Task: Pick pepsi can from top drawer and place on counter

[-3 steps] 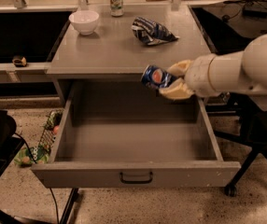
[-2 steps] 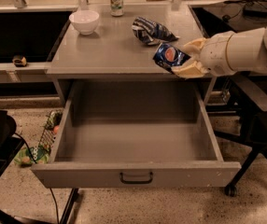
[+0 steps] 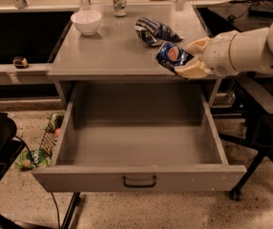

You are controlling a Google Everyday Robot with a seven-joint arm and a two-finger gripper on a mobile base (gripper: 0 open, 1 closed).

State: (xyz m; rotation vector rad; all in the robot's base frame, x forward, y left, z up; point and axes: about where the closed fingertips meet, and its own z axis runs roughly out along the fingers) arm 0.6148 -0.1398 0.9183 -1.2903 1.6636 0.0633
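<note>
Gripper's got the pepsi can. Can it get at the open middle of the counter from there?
Probably yes. The gripper holds the pepsi can above the counter near its front right corner. The snack bag lies farther back, and nothing stands between the can and the middle.

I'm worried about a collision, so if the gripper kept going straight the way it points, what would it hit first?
Probably the counter top: the gripper, holding the pepsi can, points toward picture left over the bare front strip of the counter. The snack bag and bowl sit farther back, though depth is unclear.
</note>
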